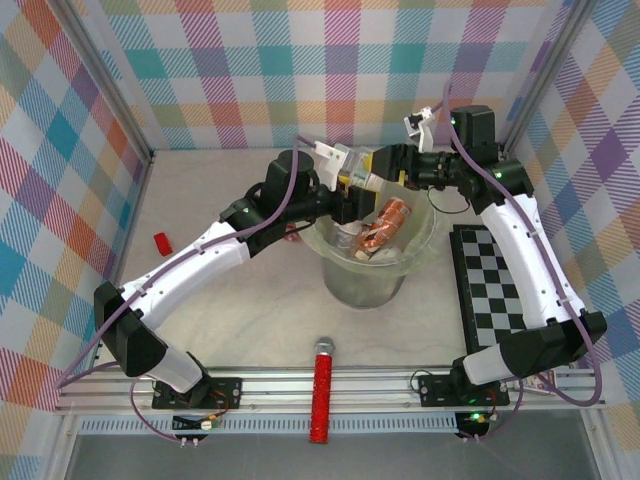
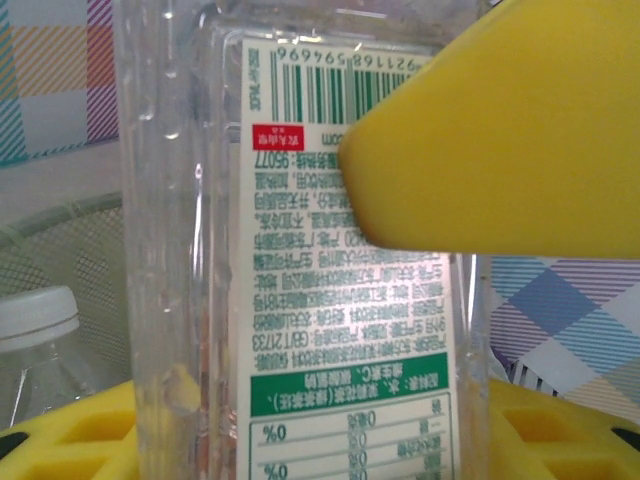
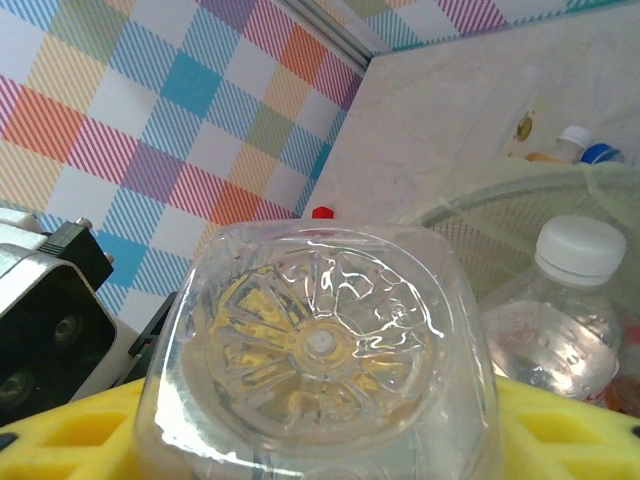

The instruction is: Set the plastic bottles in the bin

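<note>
Bottle in play: clear bottle (image 1: pixel 342 160) with a white-and-green label, lying on its side in the air. In the overhead frame it sits just above the upper rim of the bin (image 1: pixel 378 288), a little above centre.
Left hand (image 2: pixel 385 330): clamped on that clear bottle. In its wrist view I see one yellow finger (image 2: pixel 500 130) of the right hand pressed onto the label from the upper right, and this hand's own two yellow fingers on either side of the bottle at the bottom edge.
Right hand (image 1: pixel 380 167): meets the bottle's other end from the right. Its wrist camera looks straight at the bottle's moulded base, which sits between two yellow fingers at the bottom edge. I cannot tell whether this hand has closed on it.
Bin position: on the desk (image 1: pixel 200 190) at centre frame, bag-lined, with both hands over its upper rim.
Inside the bin: amber bottle (image 1: pixel 385 225) with a coppery label, plus a white-capped bottle (image 3: pixel 575 300) of clear plastic.
Elsewhere on the desk: red block (image 1: pixel 162 243) at left, red glittery stick (image 1: pixel 322 390) at the bottom edge, checkerboard mat (image 1: pixel 490 290) at right.
</note>
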